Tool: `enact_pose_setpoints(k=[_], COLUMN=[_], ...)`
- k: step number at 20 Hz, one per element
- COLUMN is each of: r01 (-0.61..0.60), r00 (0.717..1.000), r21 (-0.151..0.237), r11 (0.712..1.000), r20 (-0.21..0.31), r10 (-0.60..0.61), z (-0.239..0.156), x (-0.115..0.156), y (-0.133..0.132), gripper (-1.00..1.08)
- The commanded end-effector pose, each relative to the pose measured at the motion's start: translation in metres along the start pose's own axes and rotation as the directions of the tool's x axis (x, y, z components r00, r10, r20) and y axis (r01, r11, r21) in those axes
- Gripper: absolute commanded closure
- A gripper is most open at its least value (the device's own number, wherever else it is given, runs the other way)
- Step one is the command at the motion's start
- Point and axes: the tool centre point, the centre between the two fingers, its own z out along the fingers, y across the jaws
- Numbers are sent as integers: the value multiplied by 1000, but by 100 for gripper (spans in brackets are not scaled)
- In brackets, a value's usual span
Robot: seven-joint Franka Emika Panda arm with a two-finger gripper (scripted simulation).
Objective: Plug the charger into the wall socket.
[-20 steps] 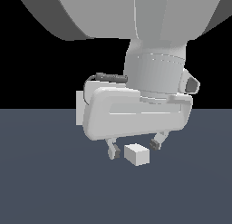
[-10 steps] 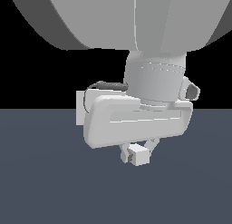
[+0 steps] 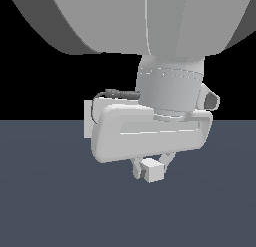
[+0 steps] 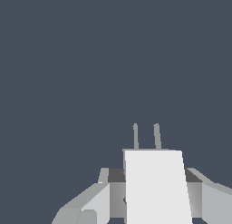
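Note:
The charger [image 3: 153,171] is a small white block held between the two short fingers of my gripper [image 3: 150,170], just above the dark floor. In the wrist view the charger [image 4: 154,187] fills the space within the gripper [image 4: 156,205], a finger pressed to each side, and its two thin grey prongs [image 4: 146,137] point away from the hand. A pale grey flat edge [image 3: 89,119] sticks out behind the hand on the exterior view's left. I cannot tell whether it is the wall socket, as no orange dots show.
The dark blue-grey floor [image 3: 50,206] spreads all around the hand. The robot's large grey arm body [image 3: 145,21] fills the upper part of the exterior view.
The fingers stood wide apart on either side of the charger a second ago. They have since closed in onto its sides, and the hand has come down a little.

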Motion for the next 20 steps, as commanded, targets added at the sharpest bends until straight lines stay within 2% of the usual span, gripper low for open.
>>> enact_pose_setpoints(k=[1, 11, 20], r01=[-7, -92, -202], r00=[1000, 996, 979], r21=[-2, -26, -57], r11=[1000, 995, 978], r20=[-1, -5, -13], r10=[7, 91, 201], z=[-1, -16, -35], x=[2, 23, 54], y=[-2, -22, -45], gripper=[108, 108, 108])
